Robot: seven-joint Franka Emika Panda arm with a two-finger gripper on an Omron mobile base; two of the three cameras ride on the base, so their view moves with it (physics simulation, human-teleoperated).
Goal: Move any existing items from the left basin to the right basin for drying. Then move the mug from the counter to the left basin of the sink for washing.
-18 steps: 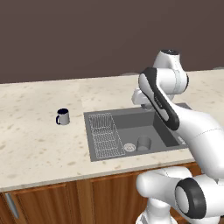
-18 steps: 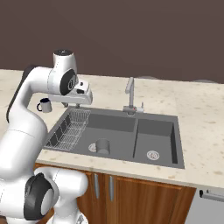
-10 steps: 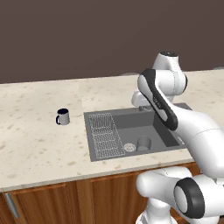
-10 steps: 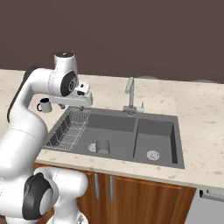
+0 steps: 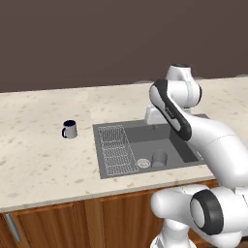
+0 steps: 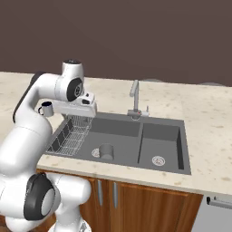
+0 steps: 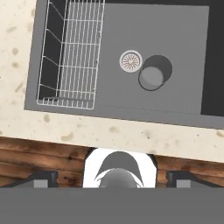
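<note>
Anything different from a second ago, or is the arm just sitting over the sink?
Only the arm has visibly moved, a little lower. The gripper still hangs above the left basin holding nothing, the grey cup still stands by the drain, and the mug stays on the counter.

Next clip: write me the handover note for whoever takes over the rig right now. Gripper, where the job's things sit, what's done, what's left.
Gripper: high over the left basin, holding nothing; whether it is open cannot be told.
Grey cup: upright in the left basin, beside the drain.
Wire rack: in the same basin.
Mug: on the counter, left of the sink.
Done: nothing.
Left: cup to the right basin, then mug into the left basin.
</note>
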